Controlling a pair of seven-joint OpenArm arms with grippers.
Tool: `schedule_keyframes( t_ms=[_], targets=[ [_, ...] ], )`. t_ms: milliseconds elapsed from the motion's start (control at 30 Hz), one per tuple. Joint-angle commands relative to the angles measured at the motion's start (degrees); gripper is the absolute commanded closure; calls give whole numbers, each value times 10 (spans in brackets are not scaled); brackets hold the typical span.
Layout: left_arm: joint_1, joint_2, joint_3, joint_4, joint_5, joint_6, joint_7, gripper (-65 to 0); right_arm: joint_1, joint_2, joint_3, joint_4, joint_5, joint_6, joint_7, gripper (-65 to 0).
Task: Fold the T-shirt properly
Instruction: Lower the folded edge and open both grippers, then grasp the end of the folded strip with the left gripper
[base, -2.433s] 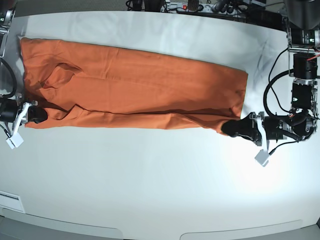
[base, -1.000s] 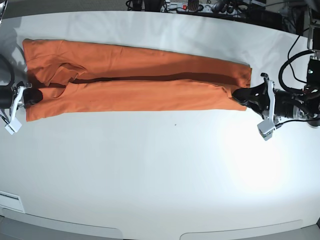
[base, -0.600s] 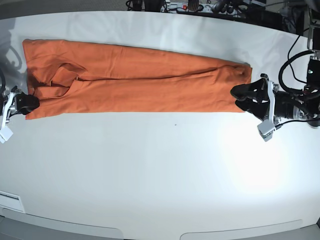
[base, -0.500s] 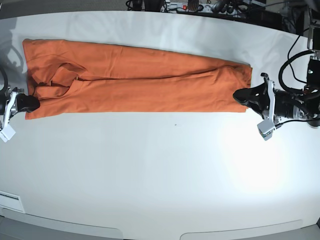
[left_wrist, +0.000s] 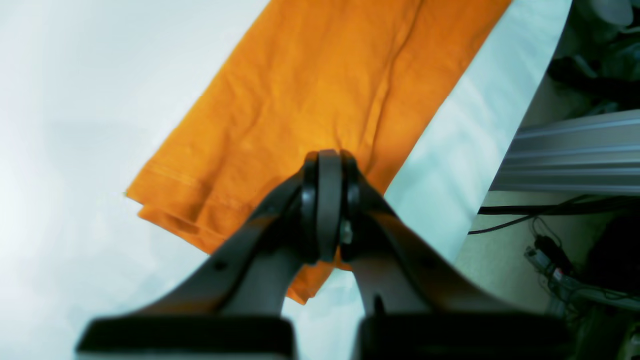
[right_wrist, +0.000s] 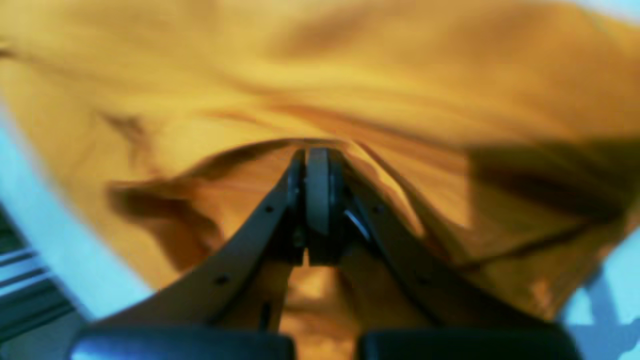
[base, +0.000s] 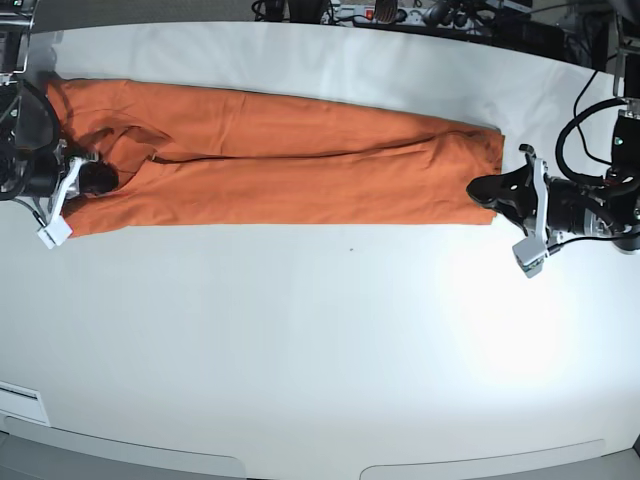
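Note:
The orange T-shirt (base: 280, 170) lies as a long folded strip across the far half of the white table (base: 320, 340). My left gripper (base: 478, 189) is at the strip's right end. In the left wrist view it (left_wrist: 324, 160) is shut over the hem, and a crease in the T-shirt (left_wrist: 320, 75) runs away from its tips. My right gripper (base: 98, 180) is at the strip's left end, by the sleeve folds. In the right wrist view it (right_wrist: 316, 160) is shut, with the T-shirt (right_wrist: 350, 65) tented in folds around its tips.
Cables and a power strip (base: 380, 12) line the table's far edge. Past the table's edge in the left wrist view are an aluminium rail (left_wrist: 565, 165) and more cables. A small dark speck (base: 350, 249) lies in front of the shirt.
My right gripper moved from beyond the shirt's left edge inward onto the fabric and shut. The left gripper stayed at the right end. The shirt's raised fold has settled flat.

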Motion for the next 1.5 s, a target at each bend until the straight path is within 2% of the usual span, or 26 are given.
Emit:
schedule_keyframes(
  t_ms=[0,67,133,200,400,533,633,800,933,1167,1333,1467],
  targets=[
    [-8,-11,-5,7,-10,-3,-4,-55,2,11,6,7,-28,2,28,0],
    [-4,-11,-5,7,4,-3,-5,-221,-13,3,6,7,-92,2,80,0],
    [-3,-11,-5,7,16,-3,-12,-360,-23,-10,6,7,-127,2,108,0],
    [-3,-11,-5,7,46,19,-26,-408,-24,-26,6,7,-154,2,111,0],
    [6,-11,-7,6,138,73,-46,-407,-28,-50,6,7,-162,2,110,0],
    [49,-5,-45,6,149,81,-52,-407,-28,-50,6,7,-164,2,110,0],
    [86,14,-125,6,148,85,-51,-407,-28,-50,7,7,-164,2,106,0],
    [132,59,-314,6,146,94,-59,-407,-28,-51,7,7,-163,2,106,0],
    [187,83,-390,6,144,100,-61,-407,-27,-51,7,7,-162,2,106,0],
    [249,146,-422,6,183,121,-82,-407,-26,-51,7,8,-162,2,106,0],
    [253,185,-422,6,188,122,-89,-407,-26,-51,7,8,-162,2,106,0],
    [253,213,-416,6,209,135,-100,-407,-26,-51,7,8,-162,2,106,0]
  ],
)
